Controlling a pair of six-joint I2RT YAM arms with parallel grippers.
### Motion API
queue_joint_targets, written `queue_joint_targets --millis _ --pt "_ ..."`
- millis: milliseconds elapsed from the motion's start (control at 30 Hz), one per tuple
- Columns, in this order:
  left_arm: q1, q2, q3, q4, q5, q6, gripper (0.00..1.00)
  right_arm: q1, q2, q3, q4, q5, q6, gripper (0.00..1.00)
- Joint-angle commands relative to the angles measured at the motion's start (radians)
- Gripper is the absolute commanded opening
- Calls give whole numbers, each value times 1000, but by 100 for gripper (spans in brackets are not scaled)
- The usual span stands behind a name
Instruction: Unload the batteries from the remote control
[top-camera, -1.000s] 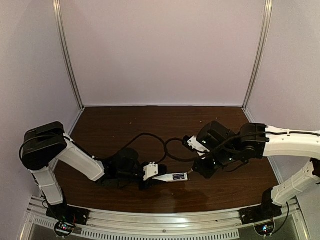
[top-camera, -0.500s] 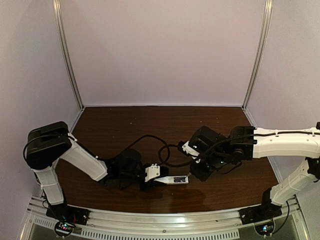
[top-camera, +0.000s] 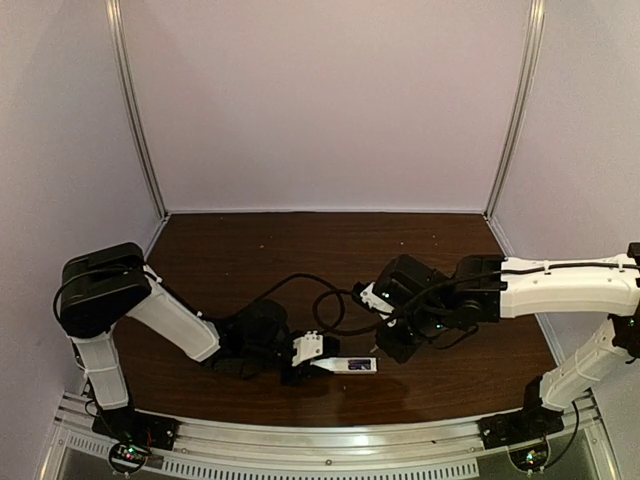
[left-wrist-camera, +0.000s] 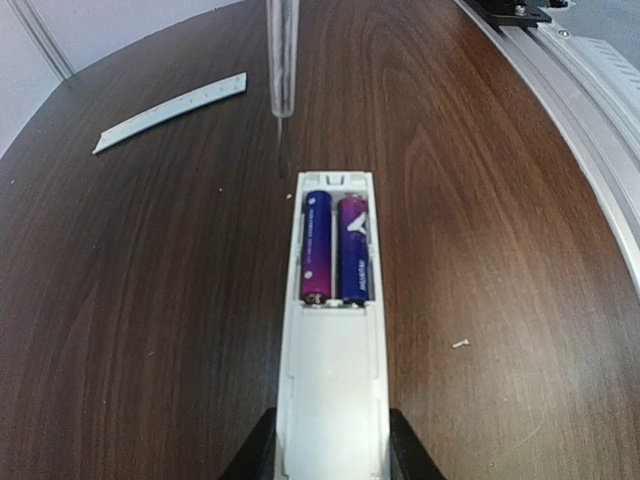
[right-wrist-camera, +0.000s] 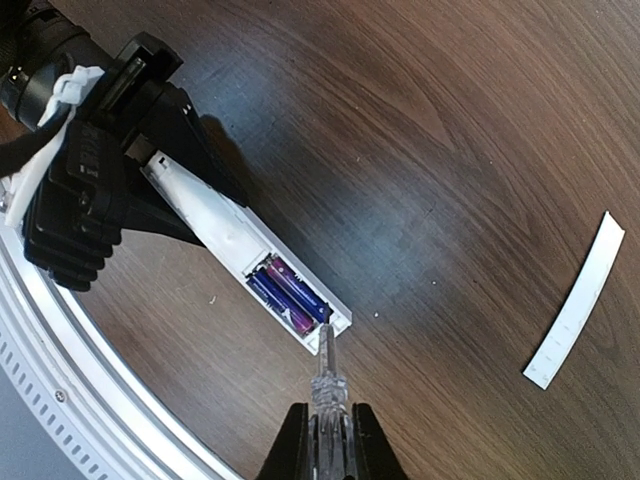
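The white remote control (left-wrist-camera: 332, 380) is held just above the dark table, battery recess facing up. My left gripper (left-wrist-camera: 332, 452) is shut on its near end, one black finger on each side. Both bluish-purple batteries (left-wrist-camera: 338, 248) sit side by side in the recess, and the right wrist view shows the batteries (right-wrist-camera: 288, 293) too. My right gripper (right-wrist-camera: 325, 440) is shut on a clear-handled screwdriver (right-wrist-camera: 326, 375). Its tip rests at the remote's far end, beside the battery ends. From above, the remote control (top-camera: 352, 365) lies between the left gripper (top-camera: 322, 360) and the right gripper (top-camera: 392, 345).
A thin white cover strip (left-wrist-camera: 170, 110) lies loose on the table beyond the remote, also seen as the cover strip (right-wrist-camera: 575, 305) at the right. The aluminium rail (left-wrist-camera: 590, 120) runs along the table's near edge. Black cables (top-camera: 320, 300) loop between the arms.
The right arm has moved slightly left, keeping the screwdriver at the remote's end. The left arm has shifted slightly right and nearer with the remote. Both grips are unchanged.
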Motion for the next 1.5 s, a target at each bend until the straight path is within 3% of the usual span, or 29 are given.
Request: queue_joint_targets --millis 0,1467 --pt "9 17 22 22 28 9 0 3 9 -29 33 -3 -9 0" --pt "16 34 27 -3 14 28 0 2 56 -4 3 -26 -20 0"
